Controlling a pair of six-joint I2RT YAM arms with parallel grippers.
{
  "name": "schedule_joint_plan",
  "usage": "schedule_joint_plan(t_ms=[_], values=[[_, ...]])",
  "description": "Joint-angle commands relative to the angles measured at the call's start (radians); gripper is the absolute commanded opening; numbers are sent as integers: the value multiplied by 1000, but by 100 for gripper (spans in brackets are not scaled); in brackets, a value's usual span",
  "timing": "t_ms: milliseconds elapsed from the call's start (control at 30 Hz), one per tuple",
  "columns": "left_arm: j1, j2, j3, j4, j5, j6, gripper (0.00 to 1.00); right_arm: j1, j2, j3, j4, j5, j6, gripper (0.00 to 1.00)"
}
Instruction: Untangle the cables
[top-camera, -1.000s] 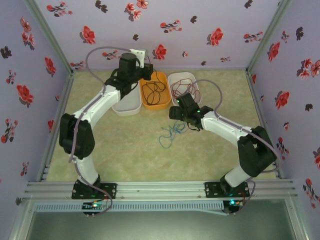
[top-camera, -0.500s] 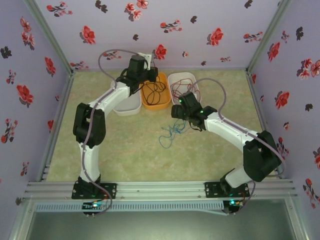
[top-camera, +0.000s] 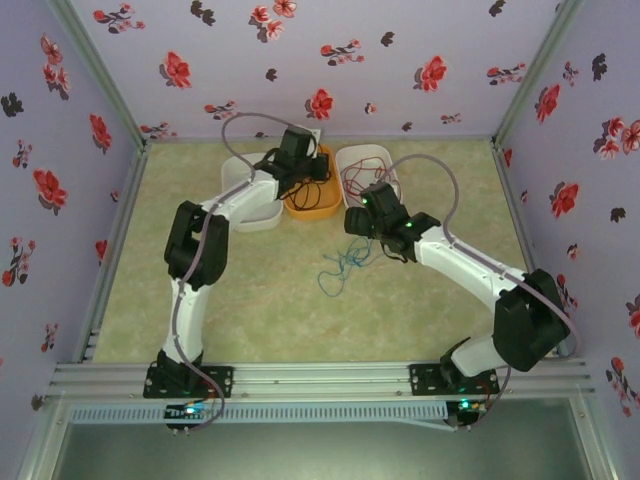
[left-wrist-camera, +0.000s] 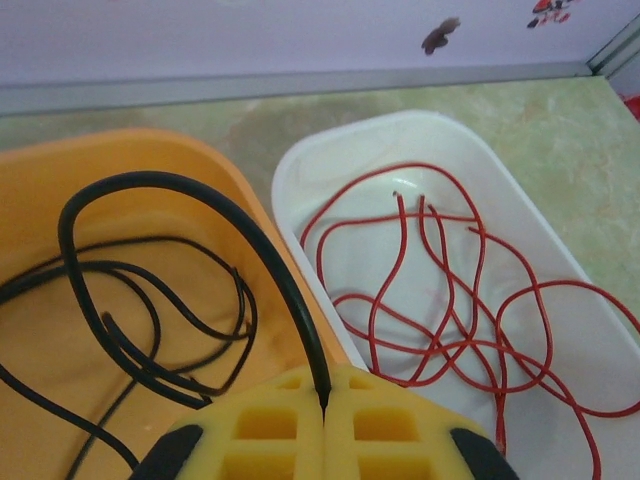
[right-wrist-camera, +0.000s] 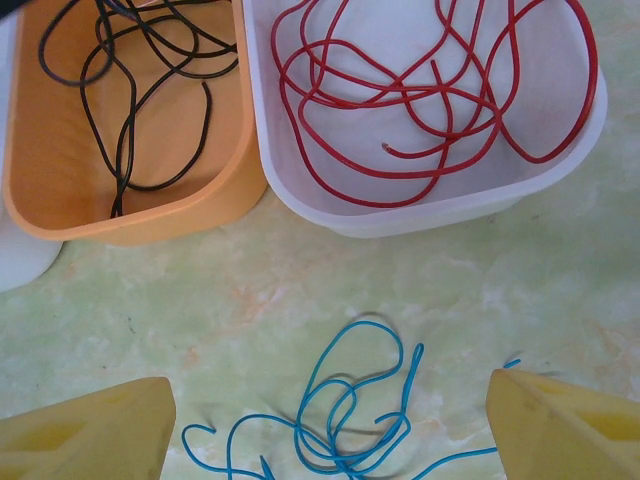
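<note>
A black cable (left-wrist-camera: 262, 240) lies coiled in the orange bin (left-wrist-camera: 60, 160), and one strand rises into my left gripper (left-wrist-camera: 324, 405), which is shut on it. In the top view my left gripper (top-camera: 300, 152) hangs over the far end of the orange bin (top-camera: 312, 208). A red cable (left-wrist-camera: 440, 300) lies looped in the white bin (left-wrist-camera: 300, 170) beside it. A light blue cable (right-wrist-camera: 345, 415) lies tangled on the table. My right gripper (right-wrist-camera: 328, 430) stands open just above it, fingers wide to either side. From above, the right gripper (top-camera: 362, 218) sits over the blue cable (top-camera: 342, 266).
A second white bin (top-camera: 250, 216) stands left of the orange one, partly under my left arm. The three bins line the back of the green mat. Floral walls close in the back and both sides. Open mat lies in front of the blue cable.
My left arm has swung right and come down, carrying its gripper from the left white bin's side to over the orange bin. The right gripper has crept slightly toward the back.
</note>
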Motion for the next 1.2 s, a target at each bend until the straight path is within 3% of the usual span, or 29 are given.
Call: schedule_joint_plan(t_ms=[0,233,567,867,1167], values=[[-2,19,34,-27,-21,-36,10,-3,-22,-6,-18,30,4,82],[-6,24,28,-60,-14,-41,42,-3,-21,5,-21,32,-3,82],[-8,-54,11,-100,11,-37,66,-3,1,37,-63,68,0,83],[-22,-216,-112,-85,-2,-29,99,-3,19,43,-112,144,32,83],[-88,-424,-398,30,-101,1,100,-5,32,19,-145,191,74,77]])
